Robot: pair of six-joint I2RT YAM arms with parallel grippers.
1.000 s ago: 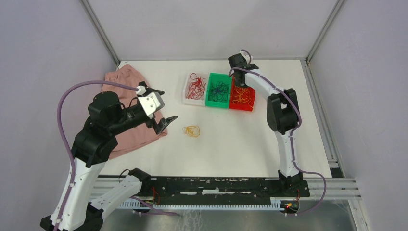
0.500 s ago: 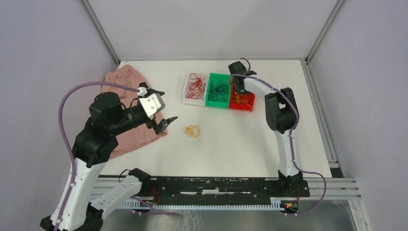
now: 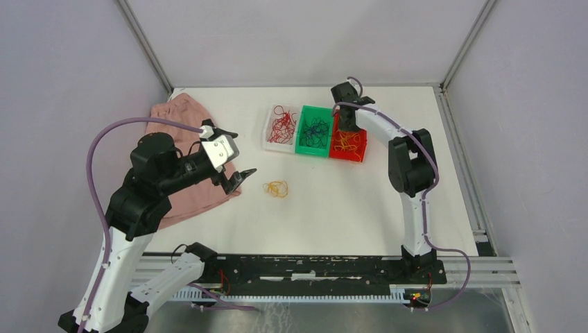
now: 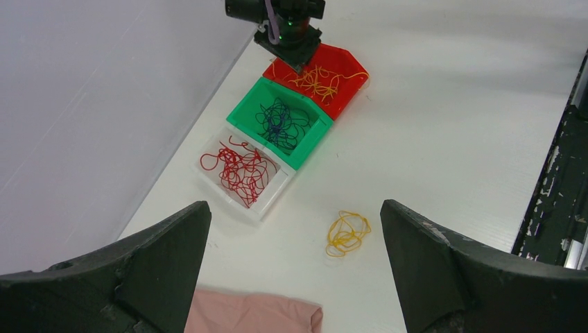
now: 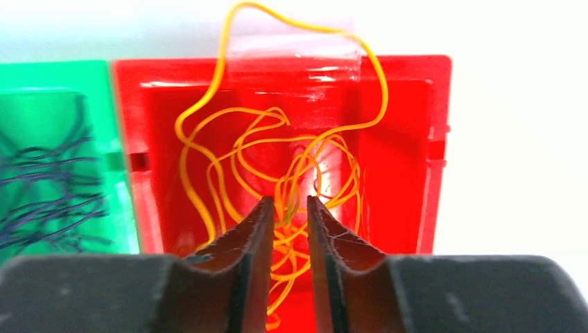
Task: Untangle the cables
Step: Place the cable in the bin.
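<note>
My R gripper hangs over the red bin, jaws a thin slit apart. The yellow cables lie right under and ahead of the tips, w/ strands showing thru the gap. L gripper is wide apart, w/ a loose yellow coil lying ahead of it, well clear.

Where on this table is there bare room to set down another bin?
Free: the middle stretch between the loose yellow coil, the red bin and the right arm, and the near strip of table by the rail. Crowded: the bin row, right pincer over it, and the left side with pink cloth and left pincer.
</note>
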